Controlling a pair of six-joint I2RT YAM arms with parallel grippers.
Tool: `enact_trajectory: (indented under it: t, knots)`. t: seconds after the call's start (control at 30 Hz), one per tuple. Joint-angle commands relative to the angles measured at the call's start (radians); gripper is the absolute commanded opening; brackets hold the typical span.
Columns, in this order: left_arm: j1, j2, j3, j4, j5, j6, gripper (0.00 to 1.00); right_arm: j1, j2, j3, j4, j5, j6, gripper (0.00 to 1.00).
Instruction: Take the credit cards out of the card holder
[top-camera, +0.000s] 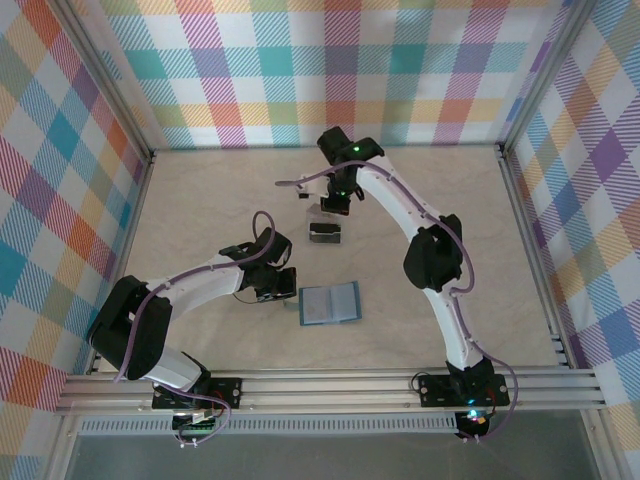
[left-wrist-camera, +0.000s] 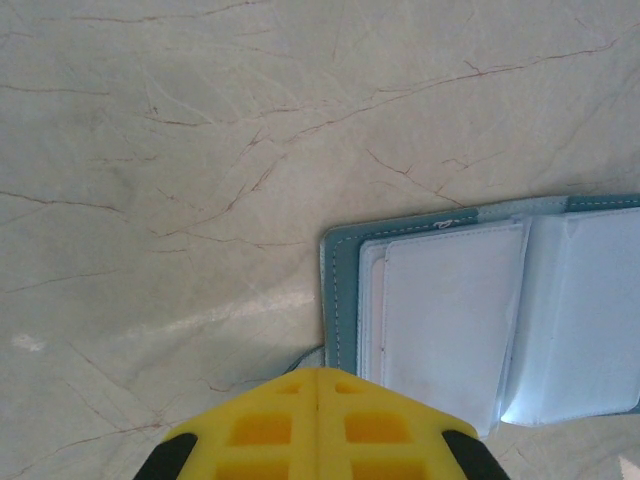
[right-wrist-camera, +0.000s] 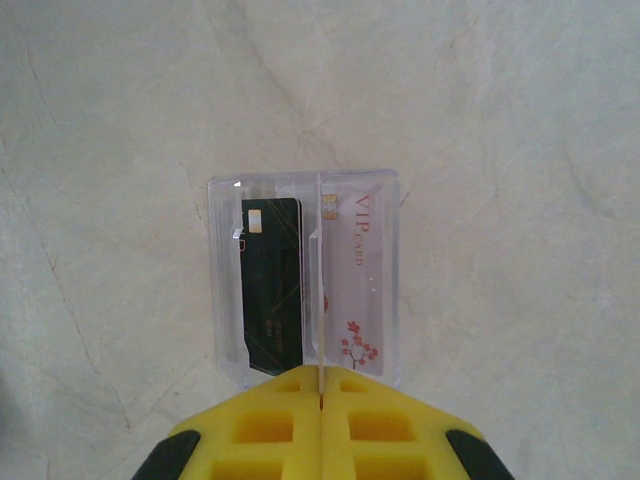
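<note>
From above, the card holder lay open on the table, near the front. The left gripper was just beside its left edge. The right gripper was farther back, above a clear box.

From the left wrist, the yellow fingers were pressed together and held nothing. The open card holder lay to the right of their tip, pale panels facing up.

From the right wrist, the fingers were pressed together too. Their tip was at the near edge of the clear box. Two credit cards sat side by side in the box, a dark card and a white card.
</note>
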Motion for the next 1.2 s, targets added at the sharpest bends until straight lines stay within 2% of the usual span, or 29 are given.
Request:
enact_trajectory:
  t: [0.0, 0.7, 0.97, 1.17]
  knots:
    - [0.009, 0.013, 0.009, 0.003, 0.012, 0.006, 0.05, -0.008, -0.029, 0.013, 0.020, 0.006, -0.015, 0.00]
    - [0.009, 0.027, 0.009, 0.001, 0.011, 0.010, 0.05, -0.008, 0.102, 0.012, 0.009, 0.032, -0.017, 0.00]
    - [0.009, 0.028, 0.011, -0.003, 0.009, 0.013, 0.05, -0.009, 0.110, 0.007, 0.065, 0.055, -0.003, 0.20]
    - [0.009, 0.028, 0.011, -0.004, 0.009, 0.014, 0.05, -0.009, 0.106, 0.006, 0.087, 0.065, 0.013, 0.24]
